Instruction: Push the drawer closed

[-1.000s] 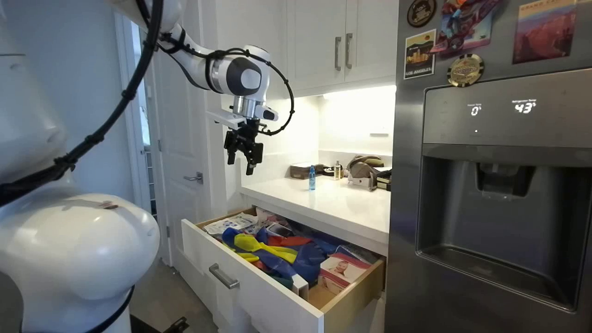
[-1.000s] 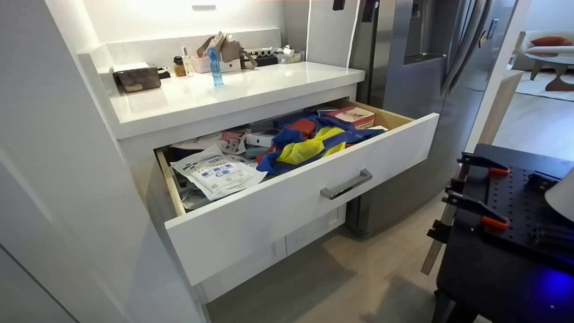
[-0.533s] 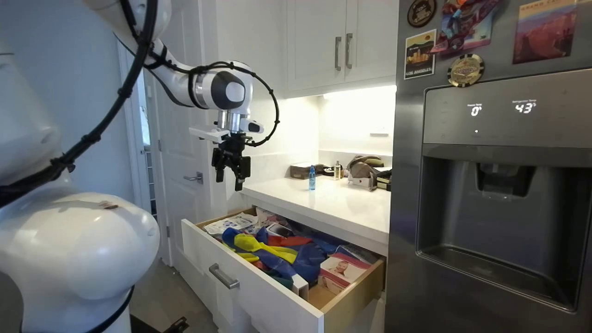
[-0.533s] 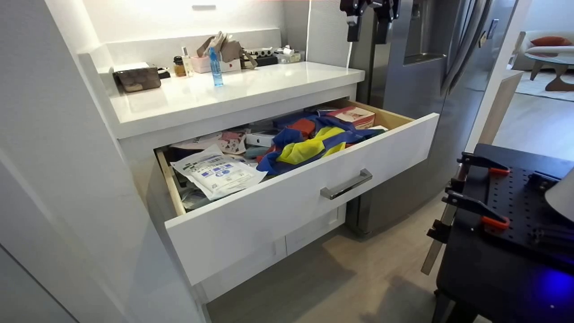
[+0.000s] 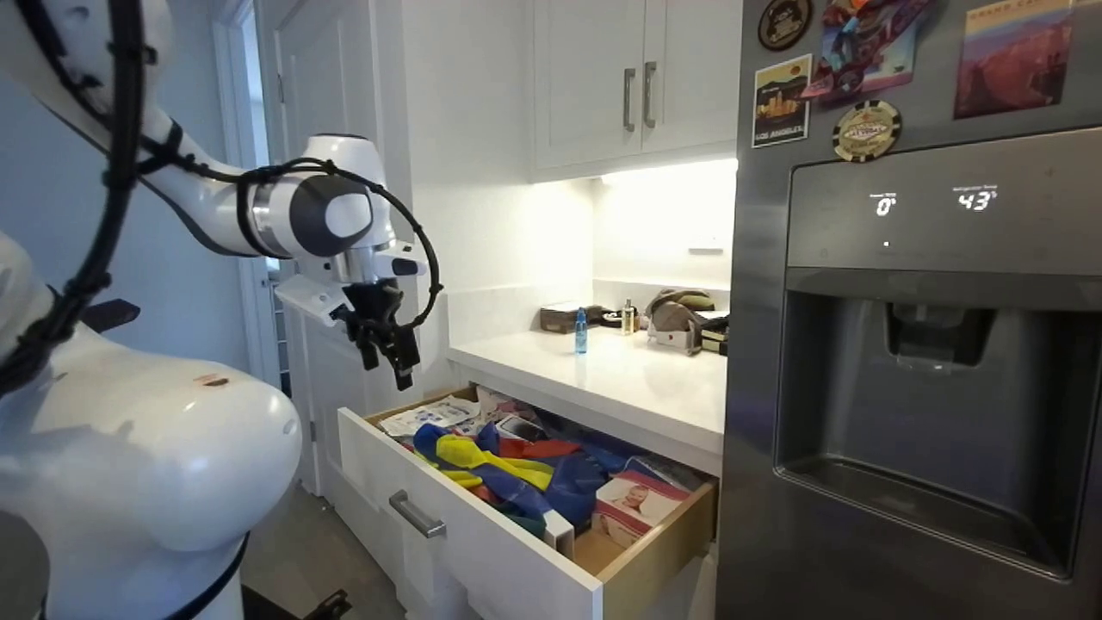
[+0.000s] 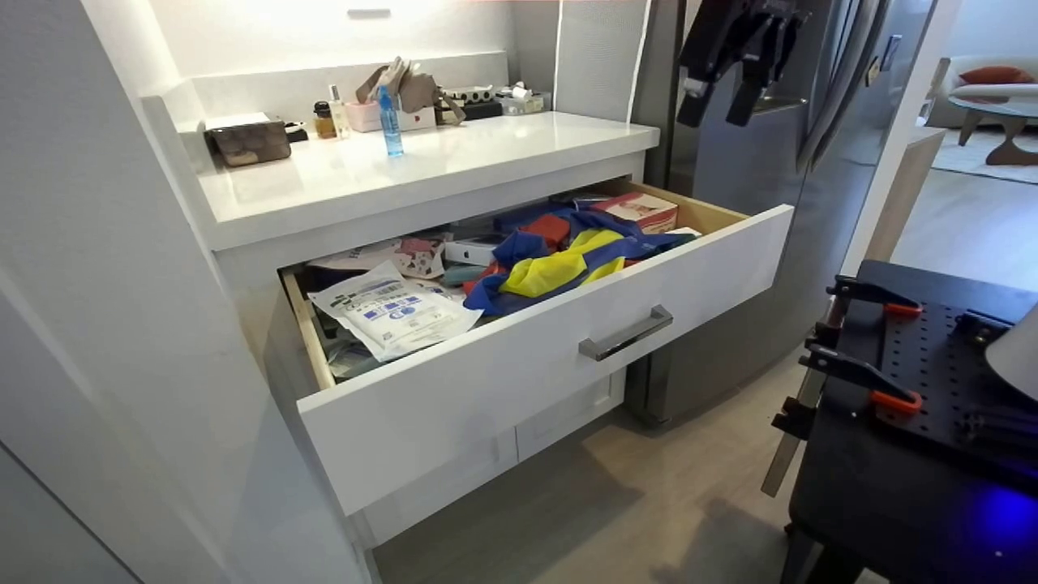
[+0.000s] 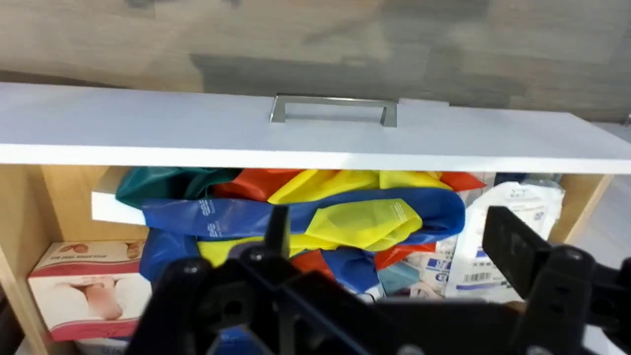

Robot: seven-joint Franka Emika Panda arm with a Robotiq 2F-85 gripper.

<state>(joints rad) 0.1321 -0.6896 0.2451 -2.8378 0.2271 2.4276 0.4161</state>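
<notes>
Plainly, no pushing has begun: nearest the wrist camera, the gripper [image 7: 387, 219] spreads its fingers wide with nothing gripped, higher than the drawer [image 7: 172, 121] and apart from it. Whether the fingertips stand outside its front I cannot tell. Below them, colourful clutter [image 7: 365, 224] lies in the drawer, which sits well out from under the counter [image 6: 486, 146]; farther away come its bar handle [image 7: 335, 101] and the floor [image 7: 296, 44]. I judge this the approach. Next, the fingers should drop outside the front, then press it evenly inward, probably near the handle.
</notes>
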